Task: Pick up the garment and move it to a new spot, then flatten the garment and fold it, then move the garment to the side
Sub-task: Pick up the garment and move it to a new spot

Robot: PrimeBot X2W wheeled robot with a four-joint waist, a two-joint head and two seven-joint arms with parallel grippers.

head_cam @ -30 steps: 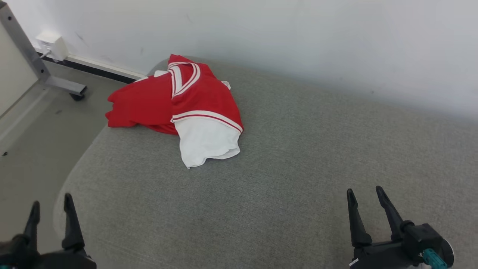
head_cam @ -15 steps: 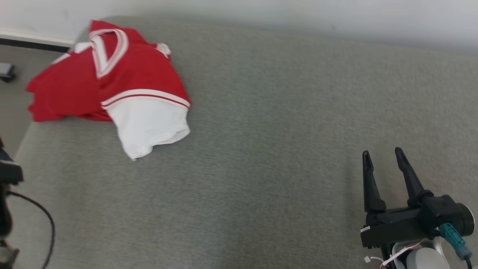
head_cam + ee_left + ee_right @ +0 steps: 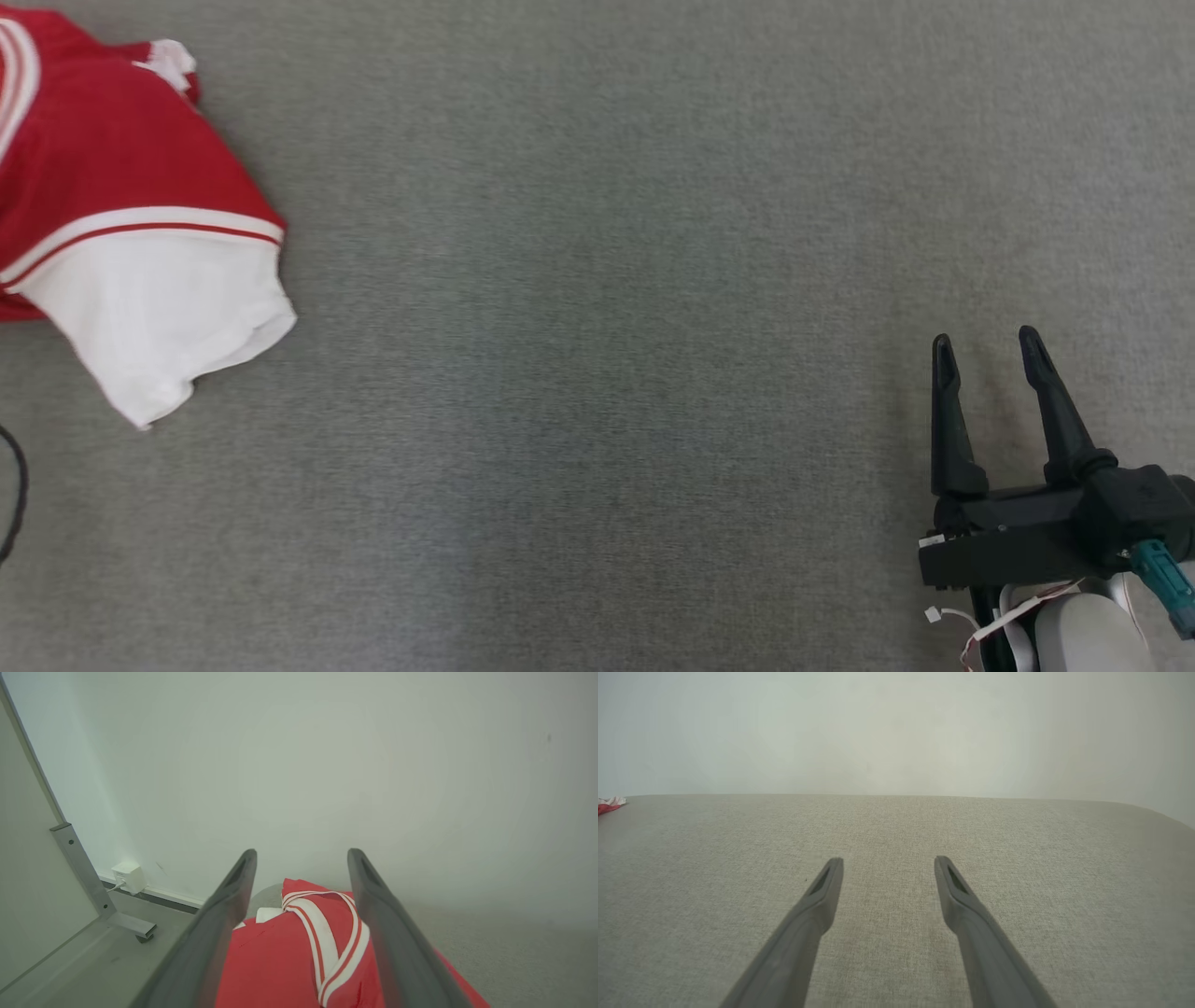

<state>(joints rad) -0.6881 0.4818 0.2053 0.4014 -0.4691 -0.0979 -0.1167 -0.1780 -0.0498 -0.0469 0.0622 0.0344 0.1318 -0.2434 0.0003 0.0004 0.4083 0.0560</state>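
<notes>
On grey surface [image 3: 607, 327], garment [image 3: 112, 159] lies crumpled; unfolded.

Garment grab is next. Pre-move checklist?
1. Left hand open: ok, jaws apart.
2. Left hand aimed at garment: ok, red cloth shows between its jaws in the wrist view.
3. Left hand touching cloth: not ok, it is above the cloth.
4. Right hand open and empty: ok.
5. Right hand near garment: not ok, it is over bare cushion, well to the side.
6. Garment flat: not ok, bunched.
</notes>
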